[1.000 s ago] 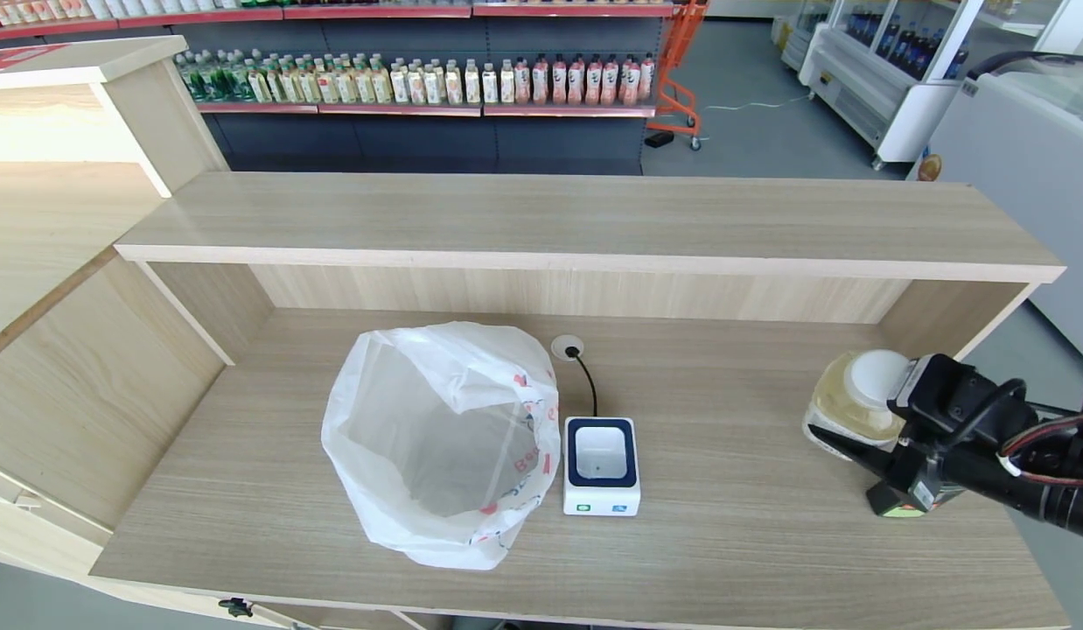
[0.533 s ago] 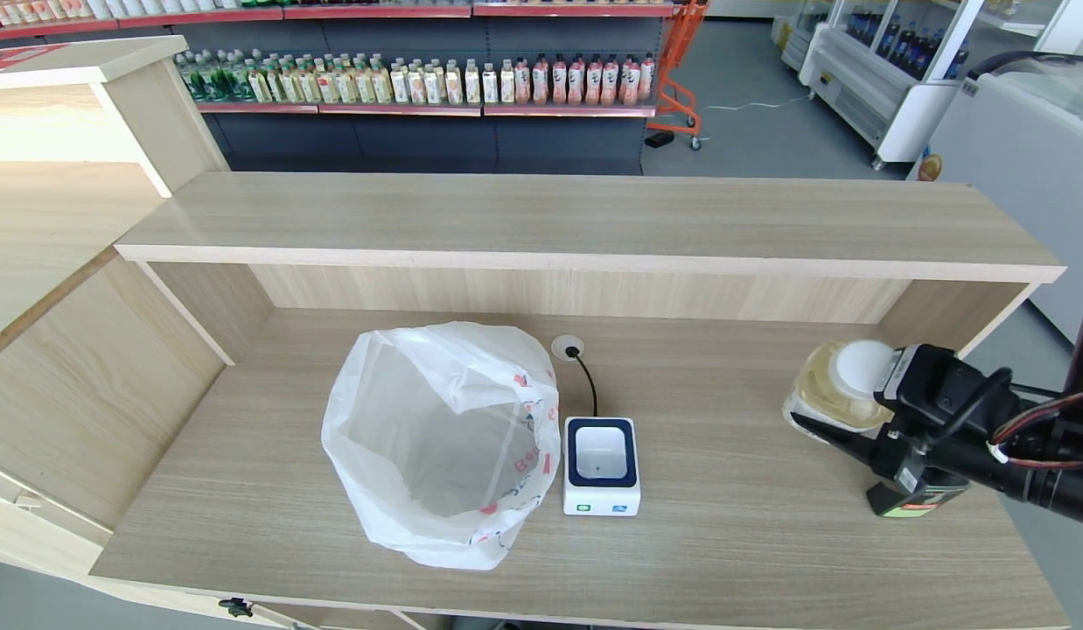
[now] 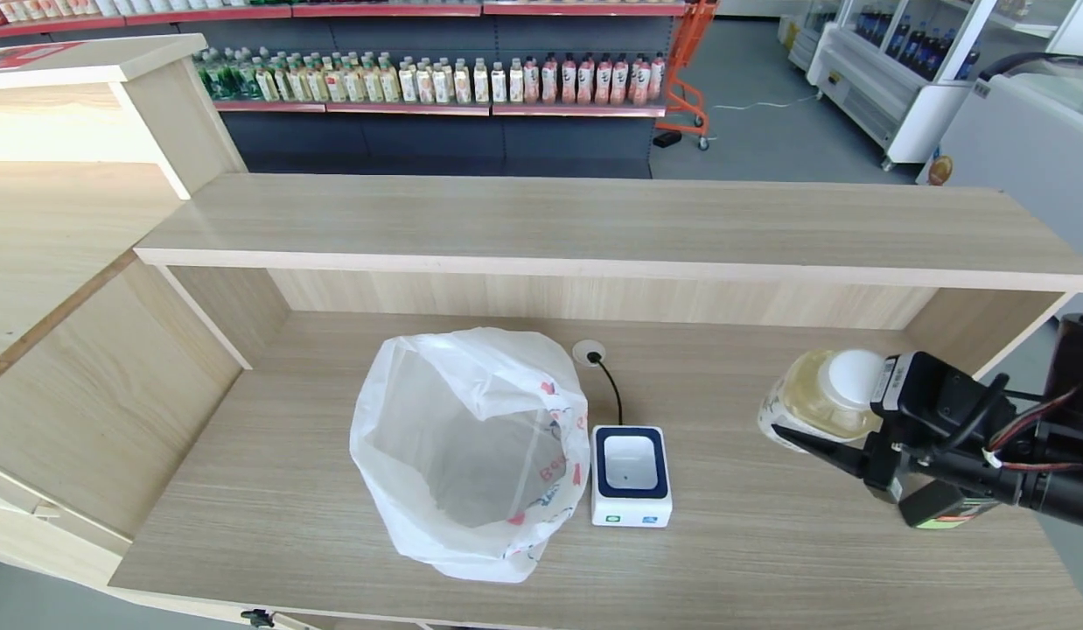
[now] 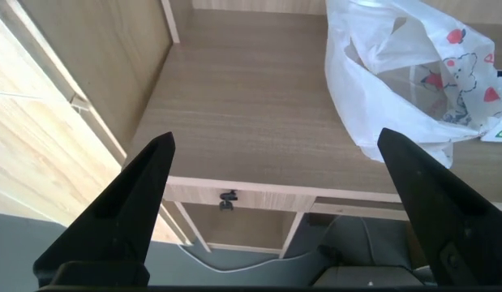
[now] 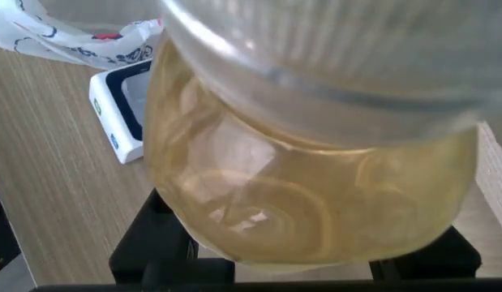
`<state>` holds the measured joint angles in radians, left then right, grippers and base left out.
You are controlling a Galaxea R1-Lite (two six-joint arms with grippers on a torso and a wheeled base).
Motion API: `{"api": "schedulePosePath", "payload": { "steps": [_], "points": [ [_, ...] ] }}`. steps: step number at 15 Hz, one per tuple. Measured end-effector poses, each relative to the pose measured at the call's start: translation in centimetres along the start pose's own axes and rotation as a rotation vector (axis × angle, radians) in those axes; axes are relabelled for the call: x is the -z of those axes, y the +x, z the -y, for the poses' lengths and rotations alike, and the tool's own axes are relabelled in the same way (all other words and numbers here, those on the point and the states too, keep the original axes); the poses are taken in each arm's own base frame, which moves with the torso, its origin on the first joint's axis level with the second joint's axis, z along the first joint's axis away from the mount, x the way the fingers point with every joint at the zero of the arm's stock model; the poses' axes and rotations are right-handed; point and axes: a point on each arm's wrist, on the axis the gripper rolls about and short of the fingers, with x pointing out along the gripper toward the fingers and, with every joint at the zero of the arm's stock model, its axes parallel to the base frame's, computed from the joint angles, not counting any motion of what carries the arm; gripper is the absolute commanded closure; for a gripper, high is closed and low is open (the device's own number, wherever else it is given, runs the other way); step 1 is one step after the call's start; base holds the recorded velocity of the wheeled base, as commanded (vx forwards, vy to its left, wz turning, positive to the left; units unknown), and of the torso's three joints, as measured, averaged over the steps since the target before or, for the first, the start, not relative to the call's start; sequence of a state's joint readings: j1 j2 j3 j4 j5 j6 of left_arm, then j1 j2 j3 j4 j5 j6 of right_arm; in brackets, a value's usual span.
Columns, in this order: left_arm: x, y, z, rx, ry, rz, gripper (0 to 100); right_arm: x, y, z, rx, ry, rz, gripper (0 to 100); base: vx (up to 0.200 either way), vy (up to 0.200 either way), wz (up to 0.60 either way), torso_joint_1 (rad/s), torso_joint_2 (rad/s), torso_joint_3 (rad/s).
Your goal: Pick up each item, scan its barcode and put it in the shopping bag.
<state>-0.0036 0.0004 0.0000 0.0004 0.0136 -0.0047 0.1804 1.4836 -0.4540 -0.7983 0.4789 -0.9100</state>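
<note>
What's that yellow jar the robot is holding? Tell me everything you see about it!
The jar is see-through, with a wide white lid facing up. Inside is pale yellow liquid with rounded pieces of something. The right end effector grips its sides, one dark finger along its near side. It is over the right part of the wooden counter, to the right of the scanner. Whether it touches the counter is unclear.

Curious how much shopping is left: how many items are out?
2: a jar in the right gripper, a box on the counter beneath that arm. Others may be hidden.
</note>
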Motion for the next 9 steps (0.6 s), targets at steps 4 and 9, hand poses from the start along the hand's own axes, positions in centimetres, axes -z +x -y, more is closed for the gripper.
{"api": "schedulePosePath", "payload": {
  "steps": [4,9],
  "points": [
    [0.0,0.0,0.0,0.0,0.002,0.0,0,0.8,0.8,-0.3,-0.064,0.046,0.025,100,0.0,0.1,0.0,-0.002,0.0,0.002],
    [0.0,0.0,0.0,-0.001,0.002,0.0,0,2.5,2.5,-1.0,-0.163,0.106,0.036,100,0.0,0.0,0.0,0.0,0.0,0.0]
  ]
}}
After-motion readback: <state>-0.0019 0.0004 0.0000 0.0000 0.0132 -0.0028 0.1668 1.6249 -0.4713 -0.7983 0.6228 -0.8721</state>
